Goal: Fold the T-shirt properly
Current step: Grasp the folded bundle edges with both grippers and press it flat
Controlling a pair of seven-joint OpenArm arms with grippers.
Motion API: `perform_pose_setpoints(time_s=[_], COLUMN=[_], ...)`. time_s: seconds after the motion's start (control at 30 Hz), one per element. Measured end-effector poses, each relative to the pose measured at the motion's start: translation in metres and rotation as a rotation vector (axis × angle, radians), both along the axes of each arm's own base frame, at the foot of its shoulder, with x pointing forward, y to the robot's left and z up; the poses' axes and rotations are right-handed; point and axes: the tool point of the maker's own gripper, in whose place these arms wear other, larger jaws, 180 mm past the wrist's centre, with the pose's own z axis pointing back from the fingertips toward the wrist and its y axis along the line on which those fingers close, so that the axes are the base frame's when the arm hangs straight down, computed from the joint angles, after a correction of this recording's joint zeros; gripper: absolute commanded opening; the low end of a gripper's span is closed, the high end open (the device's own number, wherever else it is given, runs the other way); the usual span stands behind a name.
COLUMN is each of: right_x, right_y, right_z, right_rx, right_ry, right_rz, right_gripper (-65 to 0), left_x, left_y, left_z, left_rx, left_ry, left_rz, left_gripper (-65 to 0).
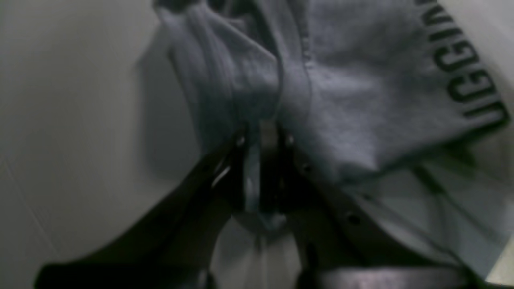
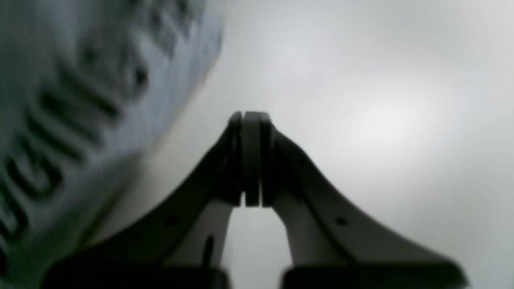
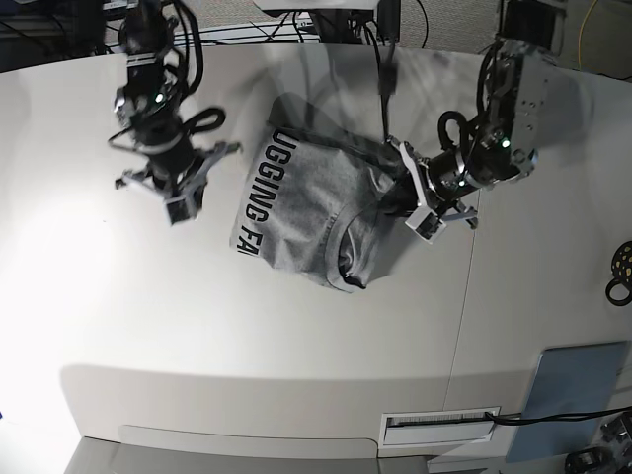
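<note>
The heather-grey T-shirt (image 3: 306, 217) lies bunched in the middle of the white table (image 3: 296, 365), with black block lettering along its left edge and the collar opening toward the front. My left gripper (image 3: 397, 197) is at the shirt's right edge, shut on a bunched fold of the fabric; in the left wrist view the cloth (image 1: 353, 100) rises from between the closed fingers (image 1: 268, 136). My right gripper (image 3: 182, 209) hovers left of the shirt, shut and empty. In the right wrist view its tips (image 2: 251, 118) are closed over bare table, the lettered shirt (image 2: 80, 100) to their left.
A black ring-shaped object (image 3: 620, 272) lies at the table's right edge. A blue-grey panel (image 3: 563, 400) sits at the front right corner. Cables (image 3: 326, 25) run along the back edge.
</note>
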Motion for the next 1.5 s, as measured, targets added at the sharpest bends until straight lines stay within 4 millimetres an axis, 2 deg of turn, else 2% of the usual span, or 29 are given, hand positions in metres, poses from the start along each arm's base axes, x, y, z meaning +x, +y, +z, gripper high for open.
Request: perform_pose_setpoints(time_s=[0.13, 0.23, 0.43, 0.63, 0.73, 0.87, 1.03, 1.37, 1.5], right_x=[0.021, 0.033, 0.066, 0.093, 0.100, 0.081, 0.065, -0.029, -0.054], right_y=[-0.004, -0.004, 0.006, 0.027, 0.038, 0.046, 0.054, 0.087, 0.100], right_z=[0.013, 0.006, -0.013, -0.045, -0.051, -0.069, -0.076, -0.070, -0.059], right_rx=[-0.009, -0.002, 0.005, -0.005, -0.029, -0.080, -0.026, 0.020, 0.069], right_ry=[-0.044, -0.031, -0.001, 0.080, 0.118, 0.244, 0.277, 0.290, 0.250], right_rz=[0.007, 0.003, 0.047, 0.143, 0.217, 0.281, 0.277, 0.374, 0.400], right_gripper=[-65.0, -65.0, -65.0, -65.0, -65.0, -65.0, -65.0, -65.0, -65.0], left_x=[-0.027, -0.043, -0.069, -0.071, -0.071, -0.068, -0.064, -0.061, -0.061], left_y=[-0.004, -0.005, -0.003, 0.016, 0.017, 0.016, 0.022, 0.024, 0.024], left_z=[-0.005, -0.016, -0.033, -0.048, -0.049, -0.046, -0.047, -0.047, -0.047], left_rx=[0.018, 0.014, 0.023, 0.095, 0.106, 0.094, 0.126, 0.131, 0.131], left_ry=[0.039, 0.083, 0.158, 0.200, 0.197, 0.174, 0.155, 0.144, 0.144], left_rz=[-0.029, -0.030, -0.030, 0.079, 0.078, 0.081, 0.104, 0.123, 0.123], left_gripper=[-60.2, -60.0, -53.0, -52.9, -52.9, -52.9, -52.9, -52.9, -52.9])
